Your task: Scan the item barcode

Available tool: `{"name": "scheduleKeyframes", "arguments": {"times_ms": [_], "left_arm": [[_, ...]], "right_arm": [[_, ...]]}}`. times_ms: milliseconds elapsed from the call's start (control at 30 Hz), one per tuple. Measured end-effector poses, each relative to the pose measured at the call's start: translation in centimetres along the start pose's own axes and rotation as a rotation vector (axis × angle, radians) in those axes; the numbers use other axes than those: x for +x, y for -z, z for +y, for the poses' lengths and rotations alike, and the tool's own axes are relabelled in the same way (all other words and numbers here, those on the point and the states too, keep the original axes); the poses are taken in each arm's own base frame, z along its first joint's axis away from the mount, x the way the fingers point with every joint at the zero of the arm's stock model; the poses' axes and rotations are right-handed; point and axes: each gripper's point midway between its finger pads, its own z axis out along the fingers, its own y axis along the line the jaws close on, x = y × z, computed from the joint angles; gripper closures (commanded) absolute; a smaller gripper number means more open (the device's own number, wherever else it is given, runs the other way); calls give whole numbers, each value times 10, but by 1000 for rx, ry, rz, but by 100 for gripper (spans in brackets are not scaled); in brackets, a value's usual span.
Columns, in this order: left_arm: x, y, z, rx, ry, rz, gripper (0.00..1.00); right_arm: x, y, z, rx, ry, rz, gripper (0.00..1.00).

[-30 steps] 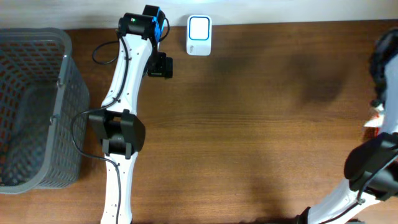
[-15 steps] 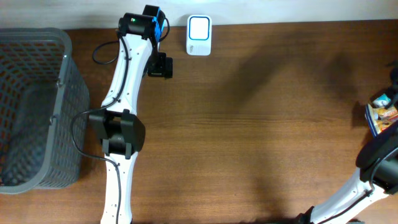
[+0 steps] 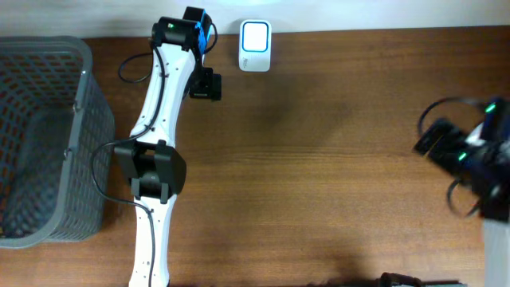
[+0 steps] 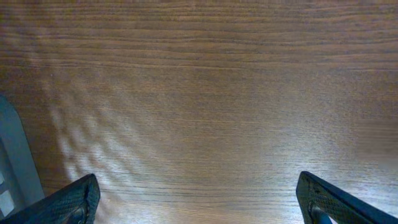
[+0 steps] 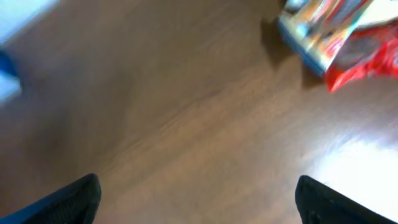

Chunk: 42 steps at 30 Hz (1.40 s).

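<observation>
The right arm [image 3: 466, 155] has been swung in over the table's right side since the earlier frame and is seen blurred. The right gripper [image 5: 198, 196] is spread wide, with nothing held. Two snack packets [image 5: 339, 37], one blue-edged and one red, are seen lying on the wooden table [image 5: 186, 112] ahead of it, untouched. The left gripper [image 4: 198, 196] is likewise spread wide and empty, near the white scanner [image 3: 255, 45]. A grey basket [image 3: 83, 88] is set at the left edge.
</observation>
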Motion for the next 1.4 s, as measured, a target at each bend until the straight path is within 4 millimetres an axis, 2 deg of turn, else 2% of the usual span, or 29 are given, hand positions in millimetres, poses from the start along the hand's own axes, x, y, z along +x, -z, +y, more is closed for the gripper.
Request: {"name": "scheduleKeyframes", "arguments": {"times_ms": [67, 167, 333, 400, 500, 533, 567, 633, 667, 700, 733, 767, 800, 833, 867, 933, 1033, 1133, 1300, 1400], "left_arm": [[0, 0, 0, 0, 0, 2, 1], [0, 0, 0, 0, 0, 1, 1], [0, 0, 0, 0, 0, 2, 1], [0, 0, 0, 0, 0, 1, 1], [0, 0, 0, 0, 0, 1, 1], [0, 0, 0, 0, 0, 0, 1], [0, 0, 0, 0, 0, 0, 1], [0, 0, 0, -1, 0, 1, 1], [0, 0, 0, 0, 0, 2, 1], [0, 0, 0, 0, 0, 1, 1], [0, 0, 0, 0, 0, 1, 1], [0, 0, 0, -1, 0, 1, 1], [0, 0, 0, 0, 0, 0, 1], [1, 0, 0, 0, 0, 2, 1], [0, 0, 0, 0, 0, -1, 1], [0, 0, 0, 0, 0, 1, 1], [0, 0, 0, 0, 0, 2, 1], [0, 0, 0, 0, 0, 1, 1], [0, 0, 0, 0, 0, 1, 1], [0, 0, 0, 0, 0, 1, 1]], "right_arm": [[30, -8, 2, -12, 52, 55, 1], [34, -16, 3, 0, 59, 83, 1], [41, -56, 4, 65, 77, 226, 1], [44, -59, 3, 72, 79, 240, 1], [37, -27, 3, 5, 64, 98, 2], [32, -12, 4, -54, 52, -26, 1], [33, -7, 3, -81, 48, -71, 2], [32, -18, 14, -198, 76, -231, 2], [39, -32, 24, -272, 134, -279, 2], [57, -57, 36, -365, 203, -308, 2], [73, -72, 38, -399, 234, -291, 2], [73, -75, 49, -488, 263, -392, 2], [85, -73, 54, -581, 298, -511, 2], [96, -76, 54, -624, 315, -554, 2], [96, -70, 58, -664, 329, -646, 1], [103, -72, 56, -660, 328, -718, 1], [92, -64, 48, -609, 289, -813, 2], [101, -86, 41, -564, 284, -773, 2], [99, -86, 39, -549, 278, -778, 1], [99, -87, 39, -484, 427, -823, 1]]}}
